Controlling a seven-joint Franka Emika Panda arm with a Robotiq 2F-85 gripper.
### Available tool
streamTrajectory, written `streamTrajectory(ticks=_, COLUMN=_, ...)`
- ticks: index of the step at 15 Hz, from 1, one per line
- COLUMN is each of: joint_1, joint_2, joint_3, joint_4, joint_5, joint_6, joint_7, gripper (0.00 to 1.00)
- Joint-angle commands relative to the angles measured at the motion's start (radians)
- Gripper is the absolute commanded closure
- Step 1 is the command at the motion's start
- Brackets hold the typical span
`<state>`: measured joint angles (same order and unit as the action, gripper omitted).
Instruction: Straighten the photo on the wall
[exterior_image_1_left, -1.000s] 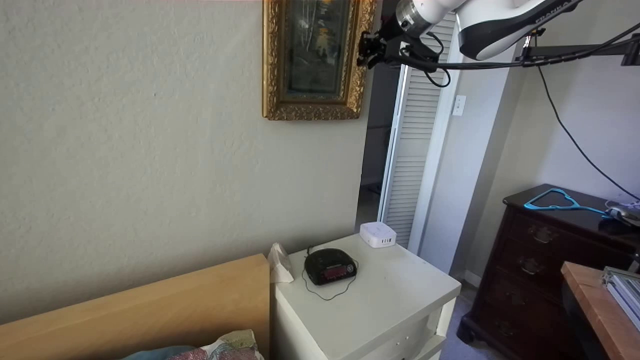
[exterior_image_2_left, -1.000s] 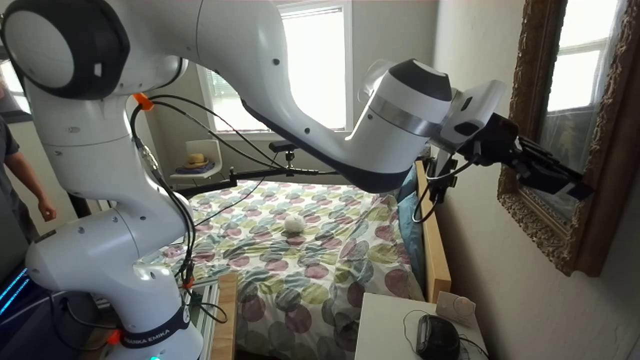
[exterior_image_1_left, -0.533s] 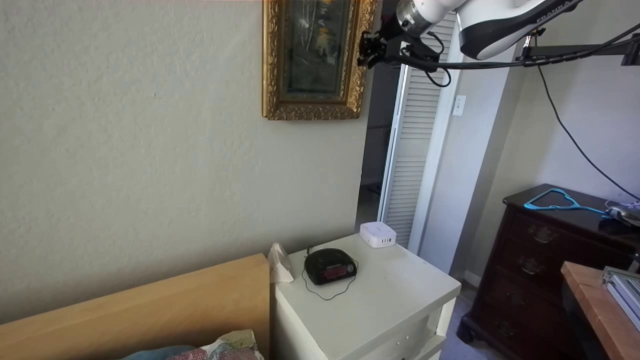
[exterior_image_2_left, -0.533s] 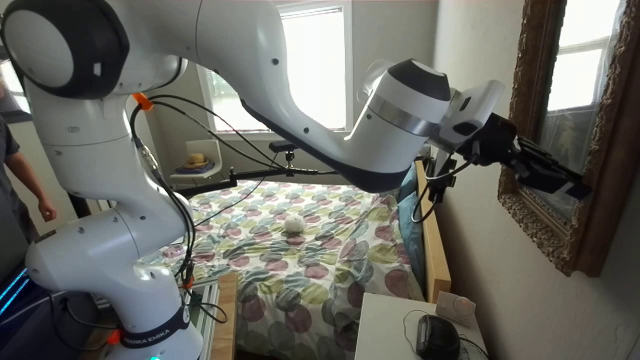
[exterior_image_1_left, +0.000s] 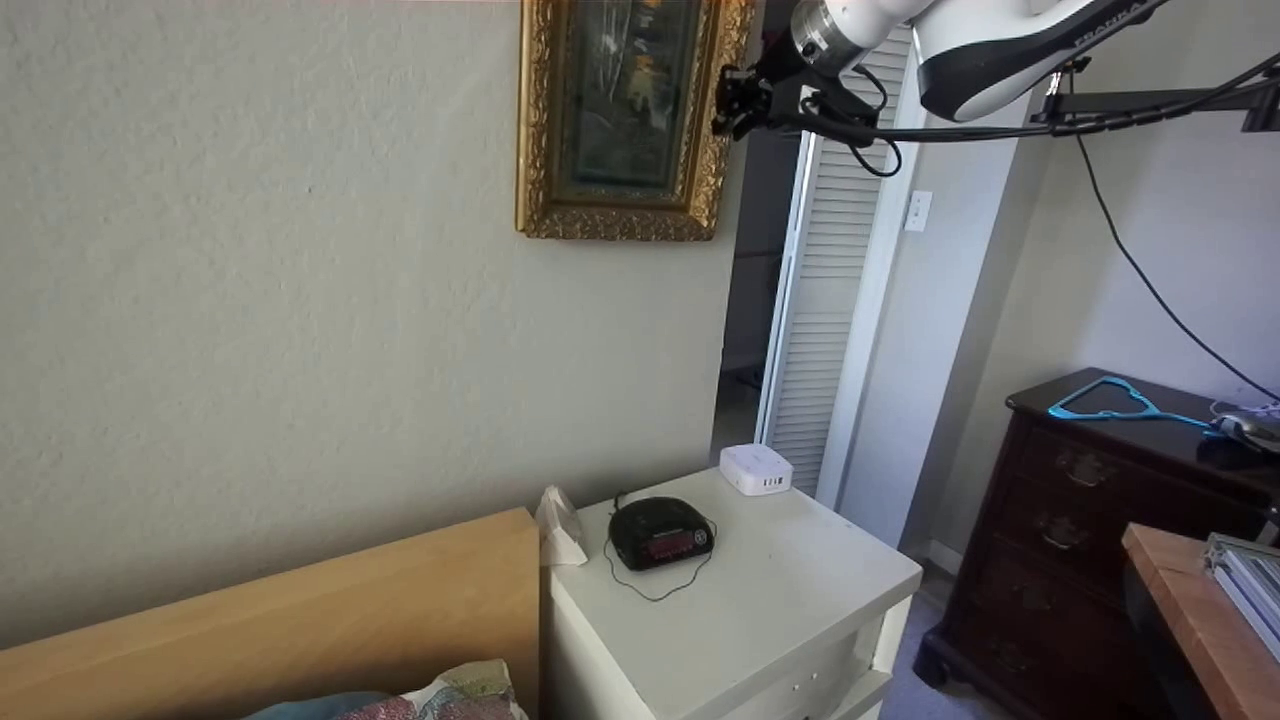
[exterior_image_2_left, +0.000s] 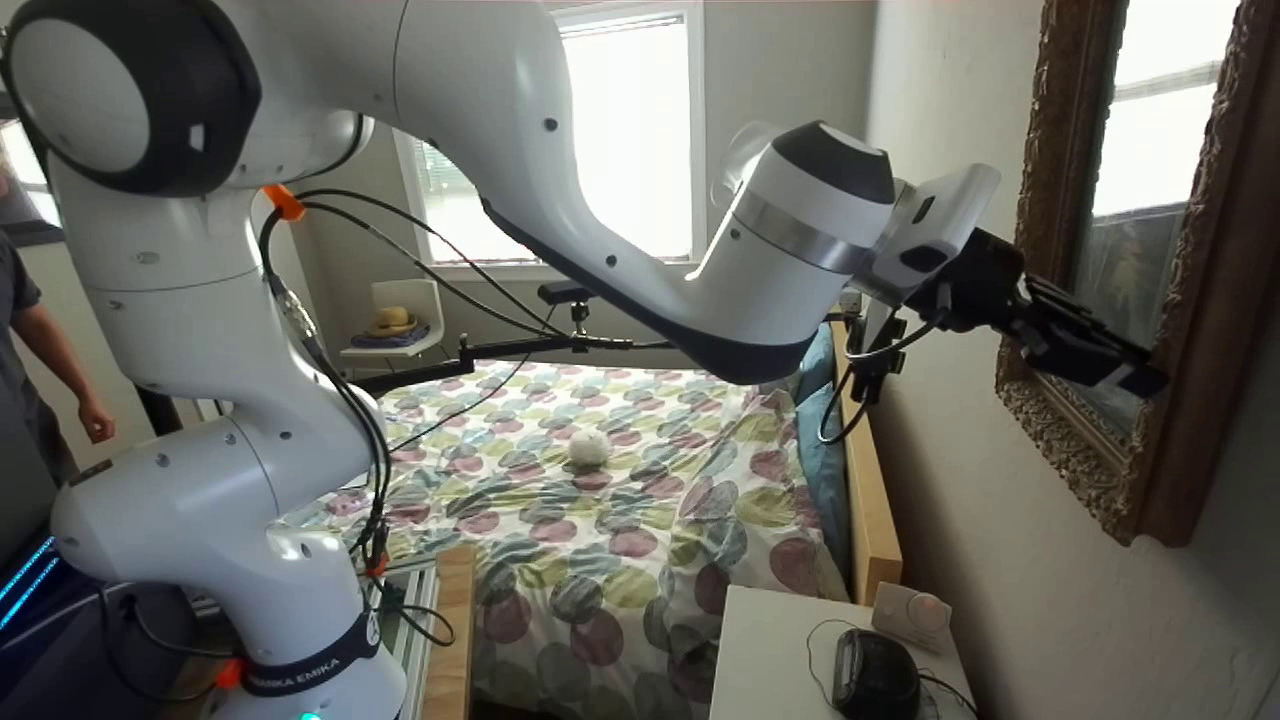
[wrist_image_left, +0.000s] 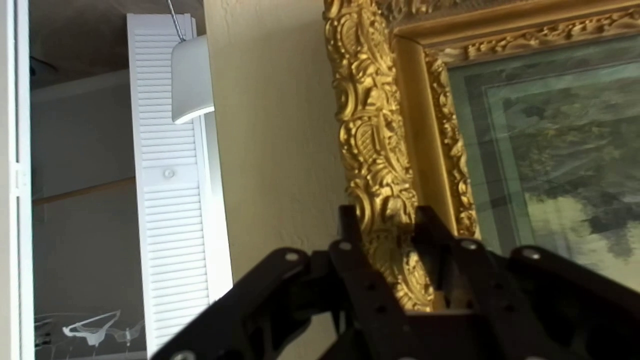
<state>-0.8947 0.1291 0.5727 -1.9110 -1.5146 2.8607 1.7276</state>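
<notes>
The photo (exterior_image_1_left: 622, 110) hangs on the pale wall (exterior_image_1_left: 300, 320) in its ornate gold frame. In an exterior view its upper part is cut off and its bottom edge slopes slightly down to the right. It also shows edge-on in an exterior view (exterior_image_2_left: 1145, 250). My gripper (exterior_image_1_left: 722, 102) is at the frame's side edge near the door opening, above the lower corner. In the wrist view, the gripper (wrist_image_left: 385, 220) has one finger on each side of the gold moulding (wrist_image_left: 372, 125), closed around it. The fingertip contact is dark and partly hidden.
Below the photo is a white nightstand (exterior_image_1_left: 790, 590) with a black clock radio (exterior_image_1_left: 660, 532), a white box (exterior_image_1_left: 756, 469) and a small upright card (exterior_image_2_left: 912, 615). The wooden headboard (exterior_image_1_left: 300, 610) and bed (exterior_image_2_left: 600, 520) adjoin it. A louvered door (exterior_image_1_left: 835, 300) stands beyond the wall edge.
In the last half second the photo's lower part has shifted slightly left in both exterior views, its bottom edge tilting a little. My gripper has moved slightly the same way with it.
</notes>
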Motion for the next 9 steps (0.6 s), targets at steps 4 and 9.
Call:
streamTrajectory(ticks=4, joint_1=0.003, joint_2=-0.007, joint_3=0.001, joint_4=-0.027, joint_5=-0.007, joint_6=-0.017, joint_7=0.024, gripper=0.41)
streamTrajectory(ticks=9, joint_1=-0.009, joint_2=-0.030, joint_3=-0.007, joint_4=-0.062, joint_5=0.011, joint_6=-0.014, joint_7=0.006, gripper=0.07)
